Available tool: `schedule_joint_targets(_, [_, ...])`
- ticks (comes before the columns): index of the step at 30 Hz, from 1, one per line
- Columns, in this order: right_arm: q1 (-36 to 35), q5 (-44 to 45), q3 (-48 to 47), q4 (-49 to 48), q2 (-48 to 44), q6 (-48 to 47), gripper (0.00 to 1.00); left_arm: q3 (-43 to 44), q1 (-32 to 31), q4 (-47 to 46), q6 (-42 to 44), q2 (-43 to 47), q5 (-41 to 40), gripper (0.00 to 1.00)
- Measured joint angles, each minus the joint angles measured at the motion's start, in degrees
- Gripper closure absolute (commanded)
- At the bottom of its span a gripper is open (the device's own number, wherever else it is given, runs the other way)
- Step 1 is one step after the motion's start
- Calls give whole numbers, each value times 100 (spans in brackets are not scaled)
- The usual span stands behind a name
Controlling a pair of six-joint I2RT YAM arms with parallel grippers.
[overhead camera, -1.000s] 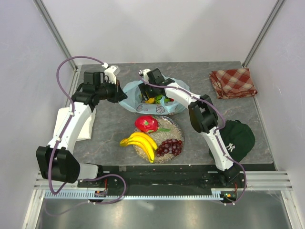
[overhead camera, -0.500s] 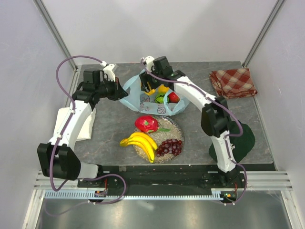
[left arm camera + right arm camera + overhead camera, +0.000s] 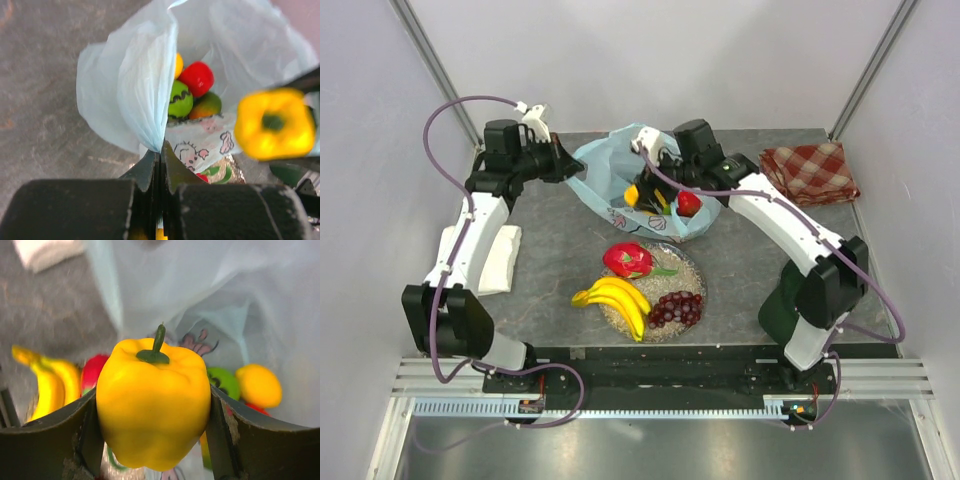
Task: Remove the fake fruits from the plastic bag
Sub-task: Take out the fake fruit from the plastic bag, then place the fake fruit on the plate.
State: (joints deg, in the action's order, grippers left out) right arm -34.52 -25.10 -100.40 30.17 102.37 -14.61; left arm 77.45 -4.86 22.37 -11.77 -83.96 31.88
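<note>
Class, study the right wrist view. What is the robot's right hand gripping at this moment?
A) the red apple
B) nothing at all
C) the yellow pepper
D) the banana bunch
C: the yellow pepper sits clamped between the fingers of the right hand, while the banana bunch lies outside the plastic bag and the red apple sits inside it.

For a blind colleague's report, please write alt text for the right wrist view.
The right tool holds a yellow pepper in front of the blue bag. Bananas show at left, a green fruit and a yellow fruit at right.
</note>
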Motion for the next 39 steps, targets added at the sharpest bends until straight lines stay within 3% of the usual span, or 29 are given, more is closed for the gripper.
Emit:
schedule_joint_targets(4, [-83,-422,719,726,-575,-1012,76,299,-2,-273,-98,-103,39,98])
schedule_joint_targets(10, [-741,-468,1353,1637,-1331,-2422,76,415,-2,-332,-144,-173,140,98])
schedule_joint_targets(20, [-859,57,2129,2424,-1255,-3821,80,317,-4,-455,-140,-83,136,98])
schedule_joint_targets(32, [133,337,2111,2087,-15,-3230,80,267,-9,-459,-79,83,125,98])
schedule_joint_targets(39, [179,352,1665,1659,629,-2634,78,260,-9,-457,-55,83,127,98])
